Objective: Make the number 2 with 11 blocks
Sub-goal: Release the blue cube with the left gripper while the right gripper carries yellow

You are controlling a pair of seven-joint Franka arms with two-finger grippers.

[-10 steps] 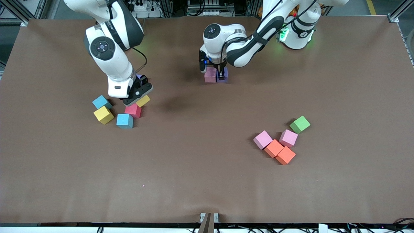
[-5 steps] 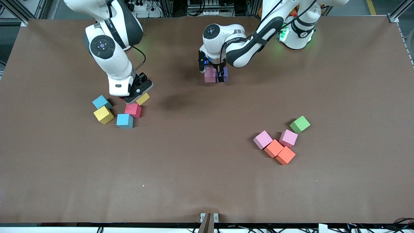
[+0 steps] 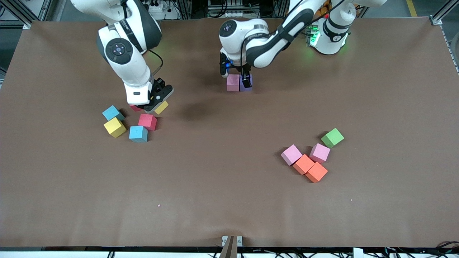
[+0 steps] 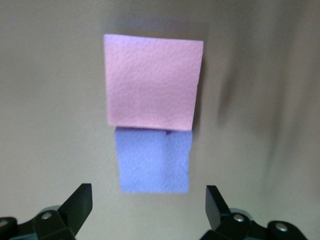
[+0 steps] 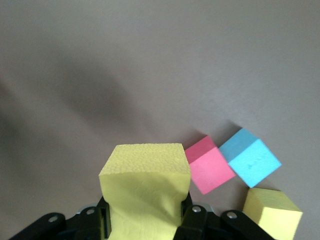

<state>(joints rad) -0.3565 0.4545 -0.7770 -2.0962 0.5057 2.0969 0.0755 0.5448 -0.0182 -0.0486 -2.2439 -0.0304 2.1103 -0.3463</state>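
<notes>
A pink block (image 3: 233, 82) and a purple block (image 3: 247, 86) lie touching, side by side, at the spot of the number 2. My left gripper (image 3: 245, 76) hovers just over the purple block (image 4: 154, 160), open, with its fingers (image 4: 75, 210) apart from the block and nothing between them. The pink block (image 4: 152, 82) lies beside it. My right gripper (image 3: 157, 104) is shut on a yellow block (image 3: 161, 107), held above the table over a cluster of blocks. In the right wrist view the yellow block (image 5: 145, 190) fills the right gripper (image 5: 145, 215).
Below the right gripper lie a red block (image 3: 147, 122), two blue blocks (image 3: 112, 112) (image 3: 138, 133) and a yellow block (image 3: 114, 127). Toward the left arm's end, nearer the camera, sit two pink blocks (image 3: 291, 154) (image 3: 319, 152), two orange blocks (image 3: 303, 164) (image 3: 316, 172) and a green cube (image 3: 332, 137).
My left gripper opened, let go of the purple block beside the pink one, and rose a little. My right gripper barely moved, still holding the yellow block above the cluster.
</notes>
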